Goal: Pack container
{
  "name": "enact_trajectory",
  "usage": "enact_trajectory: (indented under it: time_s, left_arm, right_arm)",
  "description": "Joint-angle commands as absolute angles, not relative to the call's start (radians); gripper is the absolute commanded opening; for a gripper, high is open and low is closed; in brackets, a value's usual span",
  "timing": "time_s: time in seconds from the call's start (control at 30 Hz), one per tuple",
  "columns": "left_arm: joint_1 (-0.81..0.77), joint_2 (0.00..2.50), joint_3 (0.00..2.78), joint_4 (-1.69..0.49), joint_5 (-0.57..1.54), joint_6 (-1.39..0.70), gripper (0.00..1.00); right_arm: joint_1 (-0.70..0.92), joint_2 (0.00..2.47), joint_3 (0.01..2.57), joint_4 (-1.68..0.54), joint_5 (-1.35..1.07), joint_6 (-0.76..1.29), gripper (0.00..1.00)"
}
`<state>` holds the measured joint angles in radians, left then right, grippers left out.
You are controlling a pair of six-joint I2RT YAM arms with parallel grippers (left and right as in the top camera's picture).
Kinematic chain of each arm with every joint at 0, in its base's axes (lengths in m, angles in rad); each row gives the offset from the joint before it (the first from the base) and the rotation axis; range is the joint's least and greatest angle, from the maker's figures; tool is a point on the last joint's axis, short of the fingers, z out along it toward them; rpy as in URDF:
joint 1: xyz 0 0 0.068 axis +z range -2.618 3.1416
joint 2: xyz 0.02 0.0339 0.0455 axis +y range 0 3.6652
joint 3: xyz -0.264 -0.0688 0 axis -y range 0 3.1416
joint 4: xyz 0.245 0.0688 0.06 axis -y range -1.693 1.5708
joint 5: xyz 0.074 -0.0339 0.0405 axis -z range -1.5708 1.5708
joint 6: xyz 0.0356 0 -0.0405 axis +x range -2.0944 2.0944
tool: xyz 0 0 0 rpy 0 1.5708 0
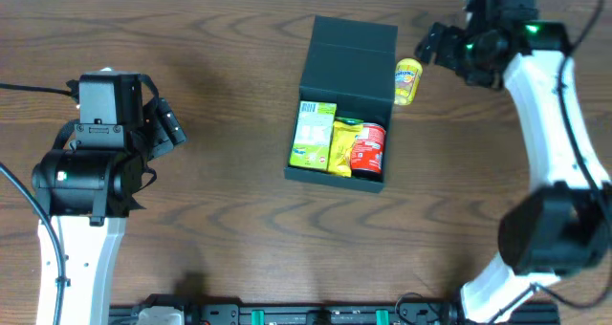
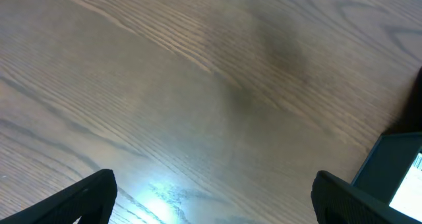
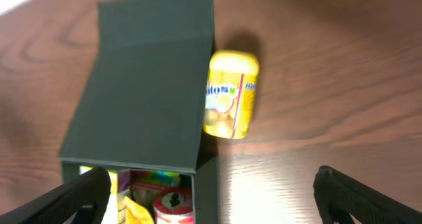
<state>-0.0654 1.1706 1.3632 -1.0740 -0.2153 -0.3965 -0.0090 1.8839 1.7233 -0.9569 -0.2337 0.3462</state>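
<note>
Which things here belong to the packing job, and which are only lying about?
Job: container, with green-yellow carton, yellow packet and red can inside; yellow tub beside it, probably still to pack.
Lying about: nothing.

— What colour is the container (image 1: 349, 53)?
— Plain matte teal-black. Inside it are a green-and-white carton (image 1: 314, 134), a yellow packet (image 1: 342, 148) with green print, and a red can (image 1: 369, 149) with white markings.
— And the jar (image 1: 408, 81) toward the table's far edge?
— Yellow, with bluish lettering. The table (image 1: 220, 201) is brown with darker grain streaks.
— The arms?
— White shells and black joints. The right arm (image 1: 555, 86) has a green light (image 1: 532, 29).
</note>
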Motion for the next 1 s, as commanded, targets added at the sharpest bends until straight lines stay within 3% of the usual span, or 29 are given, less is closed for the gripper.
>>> enact_trajectory:
  time_s: [0.0, 0.2, 0.4, 0.97]
  left_arm:
    - [-0.059, 1.172, 1.355, -1.077, -0.216, -0.408, 0.95]
    - [-0.059, 1.172, 1.355, -1.077, -0.216, -0.408, 0.95]
    - [-0.059, 1.172, 1.355, -1.077, -0.216, -0.408, 0.95]
    - [-0.059, 1.172, 1.355, -1.077, -0.216, -0.408, 0.95]
  right_arm:
    - [0.022, 1.953, 1.747, -0.957, -0.276, 0.421, 0.99]
    - [0.042, 2.057, 1.747, -0.878, -0.266, 0.502, 0.99]
    - [0.048, 2.085, 1.747, -0.856, -0.100, 0.616, 0.99]
    - [0.056, 2.180, 1.746, -0.823, -0.066, 0.603, 0.99]
